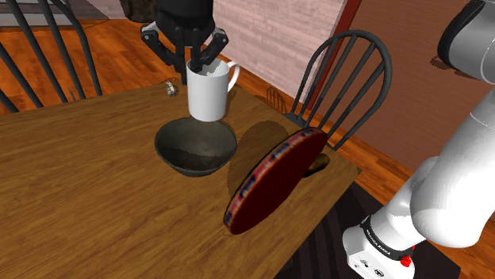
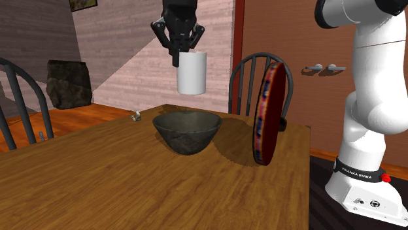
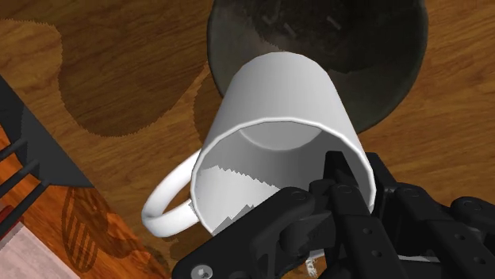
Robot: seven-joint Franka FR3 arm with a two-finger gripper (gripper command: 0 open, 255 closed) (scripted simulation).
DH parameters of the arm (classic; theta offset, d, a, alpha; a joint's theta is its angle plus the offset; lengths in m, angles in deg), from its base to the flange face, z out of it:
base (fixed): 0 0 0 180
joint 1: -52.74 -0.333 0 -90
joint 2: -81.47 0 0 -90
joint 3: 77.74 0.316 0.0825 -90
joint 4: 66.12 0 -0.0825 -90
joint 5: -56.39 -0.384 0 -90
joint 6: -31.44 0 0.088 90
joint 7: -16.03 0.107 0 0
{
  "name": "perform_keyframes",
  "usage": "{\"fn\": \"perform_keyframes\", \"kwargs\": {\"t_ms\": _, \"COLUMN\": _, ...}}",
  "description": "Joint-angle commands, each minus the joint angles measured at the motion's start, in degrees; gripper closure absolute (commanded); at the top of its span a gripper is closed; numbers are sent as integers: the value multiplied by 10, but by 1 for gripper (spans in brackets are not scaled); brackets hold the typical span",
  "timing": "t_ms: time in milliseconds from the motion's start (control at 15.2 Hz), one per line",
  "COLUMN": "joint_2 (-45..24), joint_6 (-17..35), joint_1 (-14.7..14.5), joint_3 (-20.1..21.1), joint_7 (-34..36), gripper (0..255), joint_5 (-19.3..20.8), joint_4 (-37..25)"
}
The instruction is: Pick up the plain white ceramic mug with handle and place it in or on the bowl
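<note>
Aloft, smooth white mug (image 1: 208, 97), rim in grip of black end effector (image 1: 203, 62), above rough dark bowl (image 1: 195, 155).

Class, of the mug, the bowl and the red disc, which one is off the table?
The white mug, hanging from the tool above the dark bowl. That bowl sits on the table; the red disc stands there on its edge.
</note>
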Motion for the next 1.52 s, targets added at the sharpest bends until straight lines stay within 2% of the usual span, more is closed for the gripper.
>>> {"fn": "perform_keyframes", "kwargs": {"t_ms": 0, "joint_2": 6, "joint_6": 19, "joint_1": 5, "joint_3": -1, "joint_7": 0, "gripper": 255, "joint_5": -4, "joint_4": 23}}
{"fn": "perform_keyframes", "kwargs": {"t_ms": 660, "joint_2": 27, "joint_6": 104, "joint_1": 19, "joint_3": -5, "joint_7": 7, "gripper": 255, "joint_5": -17, "joint_4": 124}}
{"fn": "perform_keyframes", "kwargs": {"t_ms": 1188, "joint_2": 27, "joint_6": 104, "joint_1": 19, "joint_3": -5, "joint_7": 7, "gripper": 255, "joint_5": -17, "joint_4": 124}}
{"fn": "perform_keyframes", "kwargs": {"t_ms": 1254, "joint_2": 27, "joint_6": 104, "joint_1": 19, "joint_3": -5, "joint_7": 7, "gripper": 0, "joint_5": -17, "joint_4": 124}}
{"fn": "perform_keyframes", "kwargs": {"t_ms": 1452, "joint_2": 27, "joint_6": 104, "joint_1": 19, "joint_3": -5, "joint_7": 7, "gripper": 0, "joint_5": -17, "joint_4": 124}}
